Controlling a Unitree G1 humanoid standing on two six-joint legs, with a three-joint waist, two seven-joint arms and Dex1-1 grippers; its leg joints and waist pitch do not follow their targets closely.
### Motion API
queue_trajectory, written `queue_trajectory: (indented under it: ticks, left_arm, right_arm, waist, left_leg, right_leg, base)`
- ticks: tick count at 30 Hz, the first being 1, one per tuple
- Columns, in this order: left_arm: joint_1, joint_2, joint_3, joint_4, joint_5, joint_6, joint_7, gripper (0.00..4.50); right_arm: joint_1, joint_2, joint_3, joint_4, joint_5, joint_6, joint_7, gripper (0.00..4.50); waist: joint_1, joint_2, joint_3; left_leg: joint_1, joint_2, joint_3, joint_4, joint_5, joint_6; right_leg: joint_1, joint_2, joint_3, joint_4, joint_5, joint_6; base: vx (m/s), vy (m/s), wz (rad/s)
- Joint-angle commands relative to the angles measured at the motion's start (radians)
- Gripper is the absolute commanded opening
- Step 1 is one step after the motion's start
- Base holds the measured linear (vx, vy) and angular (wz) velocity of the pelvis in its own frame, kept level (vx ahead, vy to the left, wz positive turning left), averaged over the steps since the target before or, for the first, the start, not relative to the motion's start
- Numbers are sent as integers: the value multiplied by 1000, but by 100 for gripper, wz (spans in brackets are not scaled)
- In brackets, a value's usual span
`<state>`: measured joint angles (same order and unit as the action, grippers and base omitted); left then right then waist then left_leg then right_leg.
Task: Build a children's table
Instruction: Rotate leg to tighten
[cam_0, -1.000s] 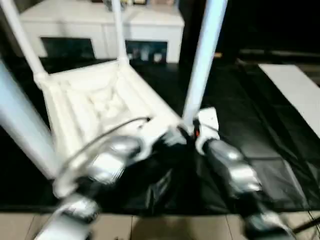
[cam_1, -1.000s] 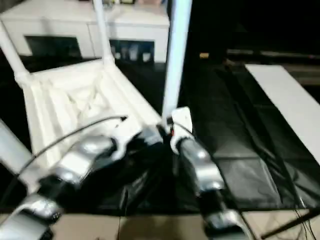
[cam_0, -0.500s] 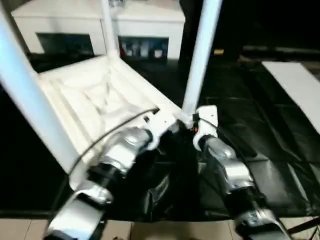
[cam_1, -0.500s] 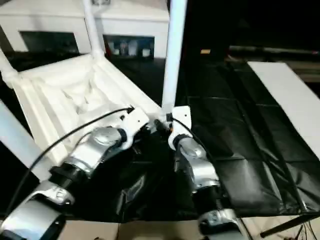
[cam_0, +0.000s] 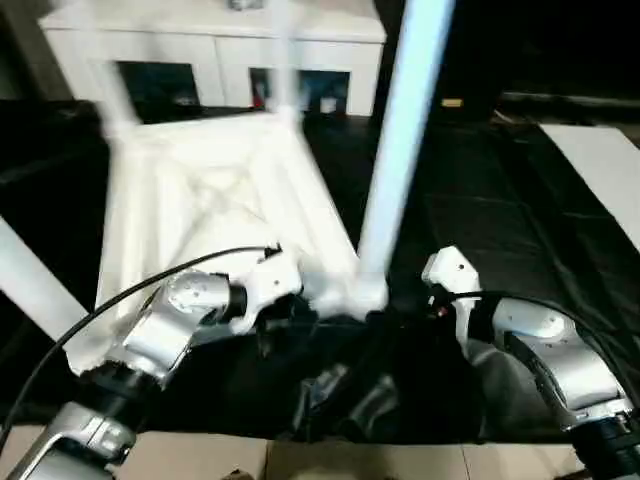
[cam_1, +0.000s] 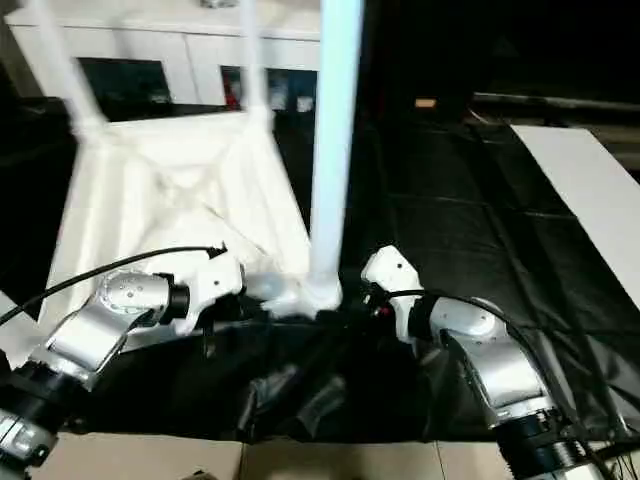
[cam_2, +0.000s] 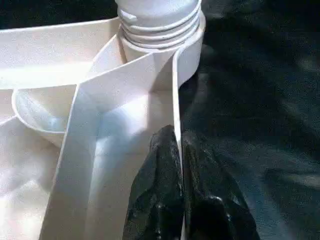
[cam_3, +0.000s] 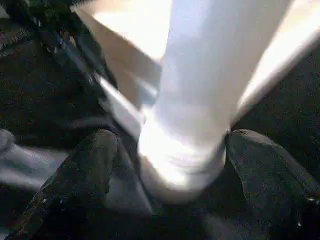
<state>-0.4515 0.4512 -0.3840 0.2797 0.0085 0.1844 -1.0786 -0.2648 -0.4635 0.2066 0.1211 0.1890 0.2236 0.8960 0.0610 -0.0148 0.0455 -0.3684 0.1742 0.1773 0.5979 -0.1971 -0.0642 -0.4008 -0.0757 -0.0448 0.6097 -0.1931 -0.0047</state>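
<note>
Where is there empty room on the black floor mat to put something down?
The black mat lies bare between the near leg and the white board. Another bare strip runs between the tabletop and the cabinet. It is crowded at the near corner, where the left end effector pinches the tabletop's rim and the right end effector straddles the leg.

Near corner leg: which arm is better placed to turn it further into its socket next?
Right, probably. The right gripper has its fingers open on either side of the leg at its base. The left gripper is shut on the tabletop's rim, bracing it.
</note>
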Motion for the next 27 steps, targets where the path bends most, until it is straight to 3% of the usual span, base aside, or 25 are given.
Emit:
queue_trajectory:
  ticks: [1, 8, 14, 20, 27]
  left_arm:
    - [8, -8, -42, -29, -4, 2, -38, 0]
    - [13, 8, -29, -34, -1, 1, -41, 0]
    - [18, 17, -24, -47, -2, 12, -37, 0]
    - [20, 18, -25, -45, -1, 11, -35, 0]
    - [28, 26, -29, -45, -1, 11, -43, 0]
  right_arm:
    - [-10, 3, 7, 12, -10, -19, 11, 386]
    - [-31, 0, 25, 56, -18, -37, 30, 386]
    - [-32, 5, 24, 72, -26, -42, 49, 332]
    - [-35, 10, 24, 82, -16, -50, 57, 277]
    - [-24, 15, 24, 78, -14, -56, 69, 267]
  waist:
    - [-3, 2, -53]
    - [0, -5, -53]
    - [-1, -6, -55]
    - [0, -5, -55]
    - [-1, -5, -57]
  left_leg:
    - [14, 60, -14, -79, -211, 55]
    - [10, 55, -14, -78, -200, 51]
    - [9, 55, -13, -75, -168, 62]
    - [10, 55, -13, -75, -175, 61]
    - [10, 55, -13, -74, -162, 67]
  right_leg:
    - [43, -65, 45, -66, -135, -252]
    - [47, -67, 45, -68, -170, -226]
    - [48, -64, 43, -63, -127, -231]
    - [48, -65, 43, -65, -141, -231]
    - [49, -65, 43, -62, -118, -238]
  base:
    - [0, 0, 0]
    - [0, 0, 0]
    - [0, 0, 0]
    - [0, 0, 0]
    - [0, 0, 0]
